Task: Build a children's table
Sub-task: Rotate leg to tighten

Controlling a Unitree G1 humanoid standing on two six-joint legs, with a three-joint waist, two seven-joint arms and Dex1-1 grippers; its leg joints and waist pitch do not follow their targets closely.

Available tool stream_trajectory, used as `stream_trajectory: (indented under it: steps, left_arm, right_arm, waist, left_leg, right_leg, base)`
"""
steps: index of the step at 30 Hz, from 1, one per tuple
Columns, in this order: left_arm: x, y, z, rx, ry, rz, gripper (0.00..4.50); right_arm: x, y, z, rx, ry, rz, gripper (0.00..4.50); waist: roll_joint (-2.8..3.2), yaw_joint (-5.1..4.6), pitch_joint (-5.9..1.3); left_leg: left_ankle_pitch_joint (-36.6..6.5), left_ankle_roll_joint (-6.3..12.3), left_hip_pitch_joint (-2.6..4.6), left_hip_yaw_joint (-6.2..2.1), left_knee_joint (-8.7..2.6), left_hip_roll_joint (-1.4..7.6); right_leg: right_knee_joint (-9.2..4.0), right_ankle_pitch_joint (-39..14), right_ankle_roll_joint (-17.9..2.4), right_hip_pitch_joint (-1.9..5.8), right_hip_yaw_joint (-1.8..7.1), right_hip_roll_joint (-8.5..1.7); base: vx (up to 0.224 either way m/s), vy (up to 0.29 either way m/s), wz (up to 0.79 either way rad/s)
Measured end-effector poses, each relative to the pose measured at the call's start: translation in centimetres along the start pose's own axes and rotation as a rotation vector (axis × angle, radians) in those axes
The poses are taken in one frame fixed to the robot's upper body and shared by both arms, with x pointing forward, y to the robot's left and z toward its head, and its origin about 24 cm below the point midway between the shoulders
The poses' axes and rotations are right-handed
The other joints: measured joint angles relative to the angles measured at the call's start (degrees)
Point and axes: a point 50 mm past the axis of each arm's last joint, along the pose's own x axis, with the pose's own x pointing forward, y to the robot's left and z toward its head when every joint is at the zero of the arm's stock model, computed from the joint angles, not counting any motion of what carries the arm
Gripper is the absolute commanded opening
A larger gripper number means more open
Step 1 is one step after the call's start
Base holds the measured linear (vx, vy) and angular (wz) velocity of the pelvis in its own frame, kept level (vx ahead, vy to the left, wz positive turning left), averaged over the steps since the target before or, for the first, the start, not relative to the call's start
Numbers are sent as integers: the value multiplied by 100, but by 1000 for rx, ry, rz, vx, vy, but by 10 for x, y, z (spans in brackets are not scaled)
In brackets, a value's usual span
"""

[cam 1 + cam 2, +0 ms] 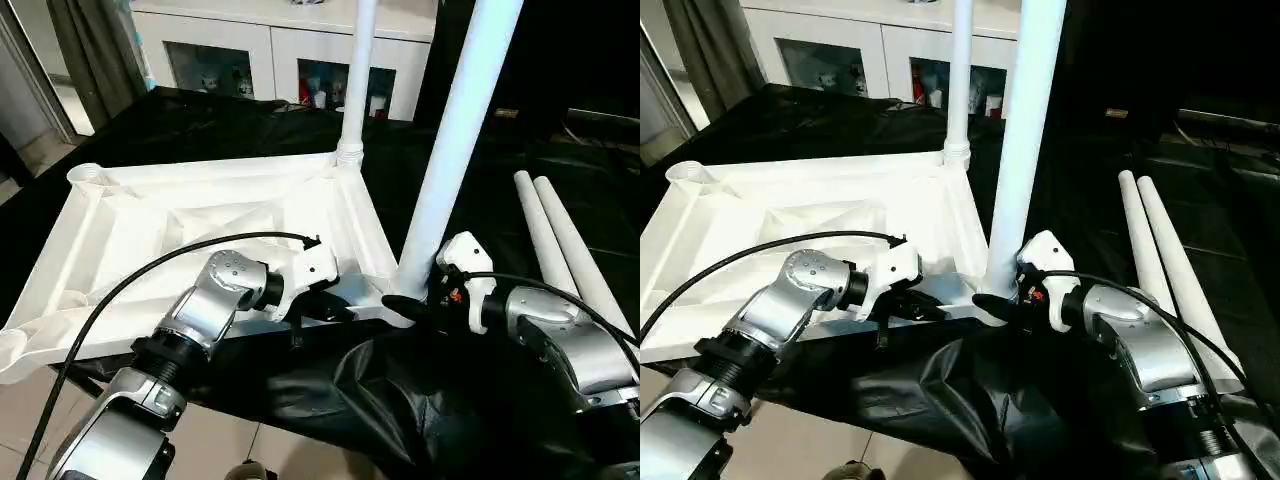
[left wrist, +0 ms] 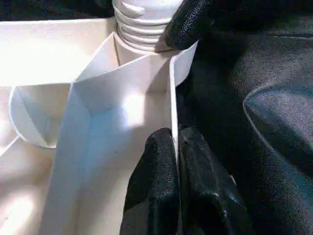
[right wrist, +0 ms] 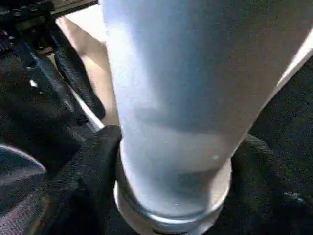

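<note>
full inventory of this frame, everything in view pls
tabletop: 1, white, upside down on the black cloth, ribbed underside up
upright legs: 2, white, one in the near right corner socket, one in the far right corner socket
loose legs: 2, white, lying side by side on the cloth, right of the tabletop
cloth: 1, black, covering the work surface
cabinet: 1, white, glass doors, behind
left gripper: black fingers pinching the tabletop's near rim
right gripper: black fingers at the near leg's base
</note>
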Motion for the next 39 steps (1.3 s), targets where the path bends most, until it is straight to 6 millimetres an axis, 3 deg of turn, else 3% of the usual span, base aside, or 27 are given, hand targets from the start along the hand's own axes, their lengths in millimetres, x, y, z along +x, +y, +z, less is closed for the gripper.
stream_trajectory:
  steps: [5, 12, 20, 21, 27, 33, 39]
  left_arm:
    - [0, 1, -1, -12, 1, 25, 0]
    - [33, 21, 12, -96, 16, 254, 0]
    - [58, 27, 27, -175, 21, 378, 0]
    - [58, 28, 28, -174, 21, 382, 0]
    - [51, 32, 24, -177, 18, 413, 0]
    - [40, 33, 18, -156, 5, 365, 0]
    - [23, 26, 7, -98, -9, 235, 0]
  right_arm:
    - [5, 1, -1, 24, -18, -34, 280]
    - [40, -16, -4, 236, -114, -483, 274]
    - [61, -26, 3, 334, -132, -711, 274]
    - [62, -26, 4, 336, -136, -717, 330]
    - [70, -20, 5, 302, -132, -688, 386]
    - [57, -20, 4, 178, -109, -580, 391]
    - [19, -20, 6, 7, -75, -403, 391]
  waist:
    - [0, -19, -1]
    - [-2, -127, -4]
    - [3, -129, -9]
    - [3, -128, -9]
    - [6, -176, -7]
    - [9, -167, -5]
    - [28, -118, -4]
  left_leg:
    - [0, 0, 5, 0, 3, 1]
    - [4, -7, 16, -1, 16, -4]
    - [4, -7, 16, -2, 15, -6]
    - [4, -7, 14, -2, 14, -5]
    - [4, -7, 14, -2, 10, -4]
    - [4, -6, 12, -2, -10, -3]
    - [5, -5, 9, -2, -12, -4]
  right_leg:
    - [7, 0, 0, 1, 1, 0]
    - [20, 8, -5, 4, 10, 1]
    - [6, 9, -4, 16, 9, 0]
    - [5, 9, -3, 15, 9, 0]
    - [6, 12, -1, 8, 7, 2]
    - [-2, 11, 0, -2, 6, 6]
    - [-11, 11, 0, 2, 6, 4]
  base:
    - [0, 0, 0]
    - [0, 0, 0]
    - [0, 0, 0]
    - [0, 0, 0]
    - [0, 0, 0]
    - [0, 0, 0]
    - [0, 0, 0]
